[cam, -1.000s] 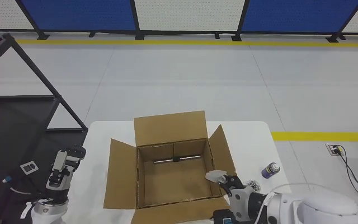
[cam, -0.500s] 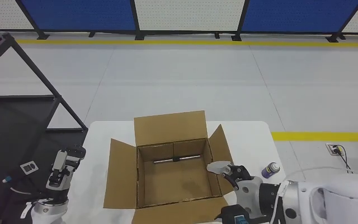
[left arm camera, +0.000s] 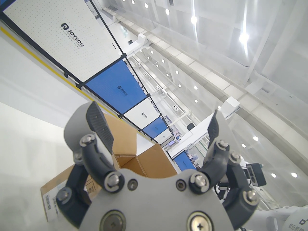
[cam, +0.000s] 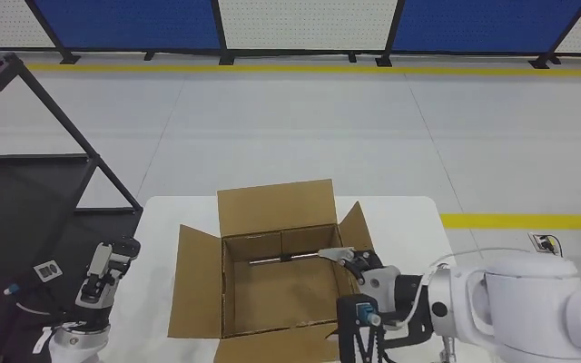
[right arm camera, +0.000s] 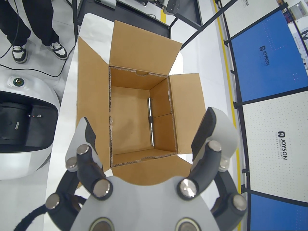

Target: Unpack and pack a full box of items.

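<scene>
- One open cardboard box [cam: 277,209] stands in the middle of the white worktop [cam: 399,222] in the top view, with all four flaps folded outward.
- On its floor a thin metal rod [cam: 286,258] lies left to right, just beside the far wall.
- In the same view the right hand [cam: 349,258] hangs over the right rim of the box, spread and holding nothing.
- The left hand [cam: 104,263] is beyond the left edge of the worktop, well apart from the box.
- Seen from the left wrist, the left hand [left arm camera: 155,118] is wide open and empty, pointing upward, with the box [left arm camera: 149,162] lower behind it.
- From the right wrist, the right hand [right arm camera: 146,121] is also wide open and empty, looking down into the box [right arm camera: 144,46] on the worktop [right arm camera: 96,25].
- The rod [right arm camera: 150,109] shows a dark collar [right arm camera: 150,120] at its middle.
- I judge the rod to be stiff, smooth and somewhat heavy for its size, so it may roll or slip.
- The collar looks like the best place to hold, since the weight should balance there.
- The wall is very near, so one finger will probably have little room on the far side.
</scene>
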Available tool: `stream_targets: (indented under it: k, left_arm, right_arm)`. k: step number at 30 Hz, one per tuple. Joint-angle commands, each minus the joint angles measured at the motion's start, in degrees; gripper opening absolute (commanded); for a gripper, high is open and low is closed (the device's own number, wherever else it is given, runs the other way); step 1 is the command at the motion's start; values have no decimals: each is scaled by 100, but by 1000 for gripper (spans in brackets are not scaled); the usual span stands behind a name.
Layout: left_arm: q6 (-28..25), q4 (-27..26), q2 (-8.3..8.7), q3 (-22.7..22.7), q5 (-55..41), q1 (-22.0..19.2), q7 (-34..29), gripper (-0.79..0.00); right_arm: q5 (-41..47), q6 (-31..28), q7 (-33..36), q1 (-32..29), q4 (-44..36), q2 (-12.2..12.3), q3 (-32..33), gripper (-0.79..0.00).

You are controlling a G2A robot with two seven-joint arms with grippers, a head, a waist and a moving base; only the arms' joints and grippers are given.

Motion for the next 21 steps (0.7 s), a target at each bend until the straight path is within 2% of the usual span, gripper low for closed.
stream_targets:
  k: [1,8,12,15,21]
  left_arm:
    - [-32,-39,14,-107,-71,91,-88,0]
    - [-159,-163,64,-559,-448,535,-447,0]
    - [-42,-322,81,-669,-843,757,-691,0]
    - [-36,-494,76,-669,-1018,873,-718,0]
    - [-36,-494,76,-669,-1018,873,-718,0]
  right_arm:
    - [150,210,133,695,361,-183,-580,0]
    - [409,776,277,2459,1668,-994,-2235,0]
    - [684,633,177,3072,2416,-1459,-2906,0]
    - [684,633,177,3072,2416,-1459,-2906,0]
    - [684,633,177,3072,2416,-1459,-2906,0]
